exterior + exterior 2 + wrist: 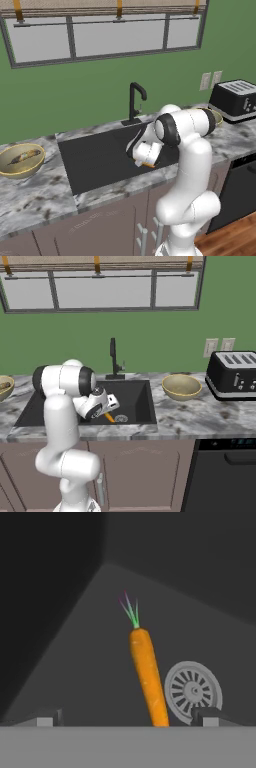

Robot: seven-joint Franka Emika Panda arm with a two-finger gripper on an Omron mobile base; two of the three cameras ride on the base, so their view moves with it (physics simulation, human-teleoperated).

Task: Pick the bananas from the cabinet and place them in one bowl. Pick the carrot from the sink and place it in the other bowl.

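Note:
The orange carrot [148, 677] lies on the floor of the black sink [95, 157], its green top pointing away from my hand, right beside the silver drain [193, 689]. My gripper [127, 721] is open low inside the basin, its fingertips [207, 718] on either side of the carrot's near end, with the carrot closer to the right one. In the right base view the carrot [109, 417] pokes out just under my hand. A tan-yellow bowl [10, 170] left of the sink holds blotchy bananas [25, 157]. The other bowl [182, 387] stands empty right of the sink. The cabinet is out of view.
A black gooseneck tap [135, 102] rises behind the sink. A black toaster [235, 375] sits at the counter's far right, past the empty bowl. The sink's dark walls [50, 587] close in around my hand. A dishwasher front [225, 471] is below the counter on the right.

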